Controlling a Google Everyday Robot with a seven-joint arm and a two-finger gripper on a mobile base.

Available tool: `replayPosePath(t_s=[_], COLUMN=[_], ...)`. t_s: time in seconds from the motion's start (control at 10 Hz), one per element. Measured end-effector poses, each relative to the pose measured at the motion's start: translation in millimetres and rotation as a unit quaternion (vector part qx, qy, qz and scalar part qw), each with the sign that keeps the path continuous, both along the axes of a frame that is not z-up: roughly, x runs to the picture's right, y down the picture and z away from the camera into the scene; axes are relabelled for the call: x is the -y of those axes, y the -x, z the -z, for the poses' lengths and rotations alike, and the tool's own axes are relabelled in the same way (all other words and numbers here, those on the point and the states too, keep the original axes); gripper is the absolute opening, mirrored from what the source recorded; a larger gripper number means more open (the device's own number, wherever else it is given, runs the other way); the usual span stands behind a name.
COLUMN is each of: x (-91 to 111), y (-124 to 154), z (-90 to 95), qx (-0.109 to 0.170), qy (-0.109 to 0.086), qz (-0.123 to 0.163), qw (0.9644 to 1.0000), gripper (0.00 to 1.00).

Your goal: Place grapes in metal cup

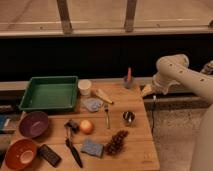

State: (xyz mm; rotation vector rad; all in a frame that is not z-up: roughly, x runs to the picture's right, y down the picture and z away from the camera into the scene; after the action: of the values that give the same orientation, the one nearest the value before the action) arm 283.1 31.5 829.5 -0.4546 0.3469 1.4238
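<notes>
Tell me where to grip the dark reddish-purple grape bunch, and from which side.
Probably across the wide lower body of the dark grape bunch, from straight above: it lies flat, tapering toward the shiny metal cup. The gripper sits off the right edge of the wooden table.

The pale arm (176, 71) reaches in from the right, elbow raised, its claw (147, 91) angled down and leftward.
</notes>
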Motion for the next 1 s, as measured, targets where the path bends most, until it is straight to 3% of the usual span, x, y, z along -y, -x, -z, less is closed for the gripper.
replayPosePath(t_s=[1.0], x=[-1.2], y=[1.5], z=[1.3], qx=[-0.001], qy=[-0.003], qz=[0.011], qw=[0.9999], gripper=[0.75])
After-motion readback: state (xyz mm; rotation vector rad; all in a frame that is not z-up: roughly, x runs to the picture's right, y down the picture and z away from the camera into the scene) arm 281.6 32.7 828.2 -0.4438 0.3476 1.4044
